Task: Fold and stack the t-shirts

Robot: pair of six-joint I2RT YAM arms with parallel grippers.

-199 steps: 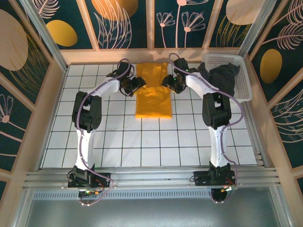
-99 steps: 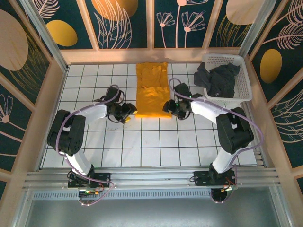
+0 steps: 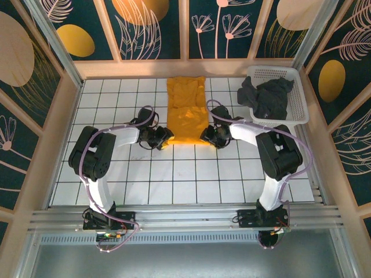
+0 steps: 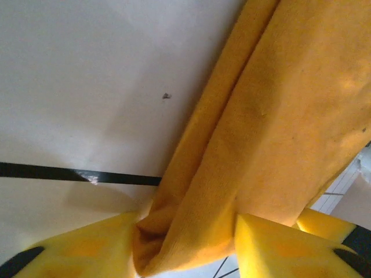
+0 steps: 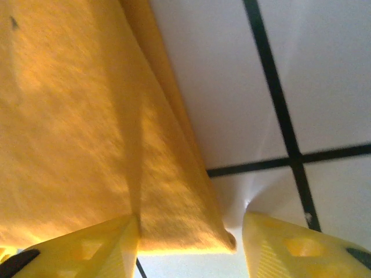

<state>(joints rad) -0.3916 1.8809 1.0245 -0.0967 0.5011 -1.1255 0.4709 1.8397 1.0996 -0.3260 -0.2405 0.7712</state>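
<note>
Orange-yellow t-shirt [image 3: 186, 113] lies as a long folded strip on the tiled table [image 3: 191, 174], its near corners sitting between the spread, unclenched fingers of the left gripper [image 3: 165, 139] and right gripper [image 3: 206, 137], while the far-right white basket [image 3: 272, 71] holds one charcoal t-shirt [image 3: 268, 98], two shirts altogether.
</note>
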